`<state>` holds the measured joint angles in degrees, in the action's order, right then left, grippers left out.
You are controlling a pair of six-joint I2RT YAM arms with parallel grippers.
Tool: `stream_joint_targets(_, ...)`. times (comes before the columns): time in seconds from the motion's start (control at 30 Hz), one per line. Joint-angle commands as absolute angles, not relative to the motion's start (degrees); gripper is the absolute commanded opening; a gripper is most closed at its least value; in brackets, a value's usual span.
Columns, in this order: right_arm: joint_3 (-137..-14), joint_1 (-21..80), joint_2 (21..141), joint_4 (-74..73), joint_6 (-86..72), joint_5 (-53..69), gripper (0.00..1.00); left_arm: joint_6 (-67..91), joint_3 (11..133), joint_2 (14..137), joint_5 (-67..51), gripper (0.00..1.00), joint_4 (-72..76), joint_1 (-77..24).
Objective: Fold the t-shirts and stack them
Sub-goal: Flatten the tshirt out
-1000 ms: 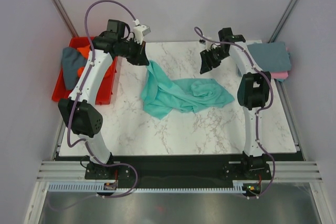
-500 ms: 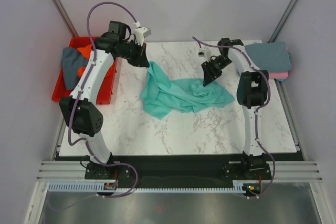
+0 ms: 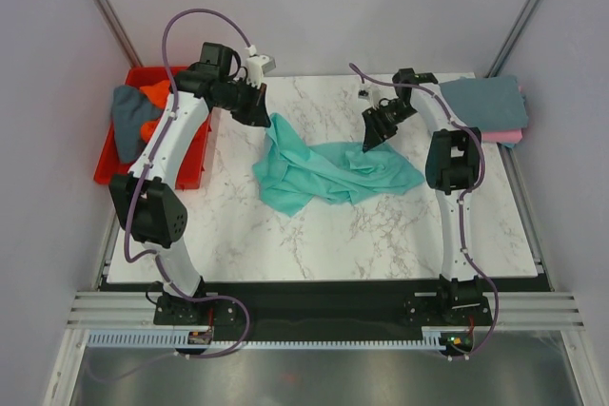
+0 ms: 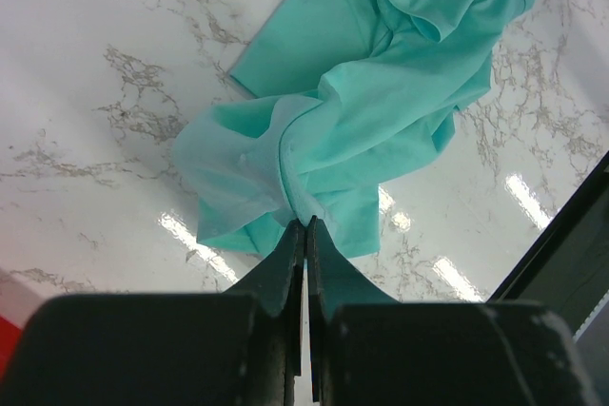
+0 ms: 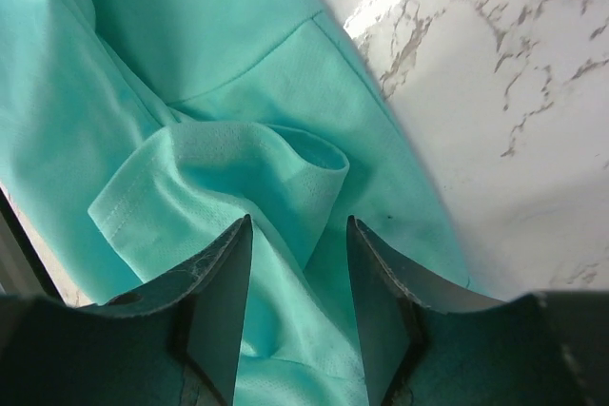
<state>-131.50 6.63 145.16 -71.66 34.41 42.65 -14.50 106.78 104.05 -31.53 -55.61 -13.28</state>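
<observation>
A teal t-shirt (image 3: pixel 333 173) lies crumpled in the middle of the marble table (image 3: pixel 285 235). My left gripper (image 3: pixel 265 119) is shut on the shirt's upper left edge and holds that part up; in the left wrist view the fabric (image 4: pixel 381 111) hangs from the closed tips of the gripper (image 4: pixel 304 225). My right gripper (image 3: pixel 369 145) stands open just above the shirt's upper right part. In the right wrist view its gripper (image 5: pixel 298 225) straddles a folded sleeve (image 5: pixel 247 168) without pinching it. A folded blue-grey t-shirt (image 3: pixel 487 102) rests on a pink one (image 3: pixel 509 135) at the right.
A red bin (image 3: pixel 114 173) stands on the table's left edge, holding a grey shirt (image 3: pixel 128 116) and an orange one (image 3: pixel 152 97). Grey walls and metal posts close in the back and both sides.
My right gripper has come down from above the table's back onto the teal shirt. The left gripper has held its grip and shifted only slightly.
</observation>
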Motion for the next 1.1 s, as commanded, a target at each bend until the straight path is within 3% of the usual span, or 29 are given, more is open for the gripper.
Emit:
stream_joint_targets(0.0,-134.47,6.59,142.13,-70.31,34.63,46.32,0.53,-16.35,106.44,103.36,-30.85,0.04,-55.11,-13.62)
stream_joint_targets(0.83,-135.62,6.68,148.62,-64.34,28.48,47.11,0.49,-16.96,106.44,102.92,-28.48,0.04,-55.02,-15.38)
stream_joint_targets(0.9,-135.53,6.68,148.62,-64.25,28.48,47.20,0.45,-17.05,106.44,103.01,-28.39,0.04,-55.02,-15.56)
stream_joint_targets(1.07,-135.35,6.68,148.62,-64.16,28.04,47.55,0.22,-17.23,106.52,103.10,-28.13,0.04,-55.11,-15.82)
